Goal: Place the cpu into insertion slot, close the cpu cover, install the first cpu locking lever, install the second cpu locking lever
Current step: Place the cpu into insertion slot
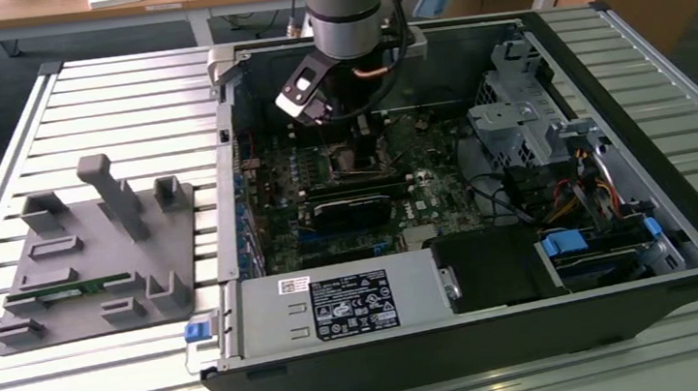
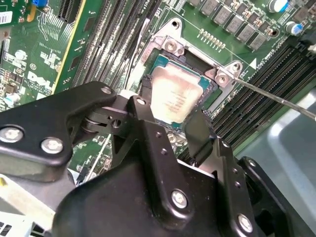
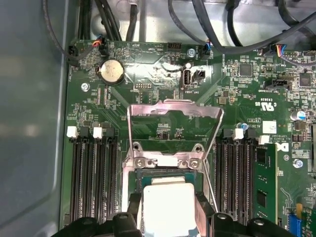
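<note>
Slats of the metal surface (image 1: 117, 93) carry an open computer case (image 1: 471, 363), and the arm (image 1: 349, 6) reaches down into it over the green motherboard (image 3: 148, 74). In the first wrist view the cpu cover (image 3: 173, 105) stands swung open beyond the insertion slot (image 3: 168, 173). The cpu (image 3: 170, 207) lies at the slot. The end effector (image 2: 170, 121) is clamped on it, with black fingers (image 3: 134, 213) against opposite edges.
</note>
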Robot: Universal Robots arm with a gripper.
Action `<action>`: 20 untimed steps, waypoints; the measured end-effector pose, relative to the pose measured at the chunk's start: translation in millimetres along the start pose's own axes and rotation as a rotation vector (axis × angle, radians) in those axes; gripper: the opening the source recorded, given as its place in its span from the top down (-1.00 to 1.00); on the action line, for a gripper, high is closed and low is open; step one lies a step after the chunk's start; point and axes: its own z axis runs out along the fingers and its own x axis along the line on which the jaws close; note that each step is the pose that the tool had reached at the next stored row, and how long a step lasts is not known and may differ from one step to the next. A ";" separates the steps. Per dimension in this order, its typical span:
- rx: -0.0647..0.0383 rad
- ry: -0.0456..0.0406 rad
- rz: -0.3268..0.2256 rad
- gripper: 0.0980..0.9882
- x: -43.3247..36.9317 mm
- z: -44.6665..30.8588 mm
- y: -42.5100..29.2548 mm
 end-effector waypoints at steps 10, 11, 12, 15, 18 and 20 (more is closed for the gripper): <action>-0.001 0.0013 -0.020 -0.17 0.0 3.4 -0.3; -0.001 0.0015 -0.021 -0.17 0.0 4.0 -0.3; -0.001 0.0017 -0.023 -0.17 0.1 4.6 -0.4; -0.001 0.0018 -0.024 -0.17 0.1 6.8 -0.5; 0.000 0.0018 -0.024 -0.17 0.2 8.6 -0.6; 0.000 0.0017 -0.024 -0.17 0.2 9.5 -0.7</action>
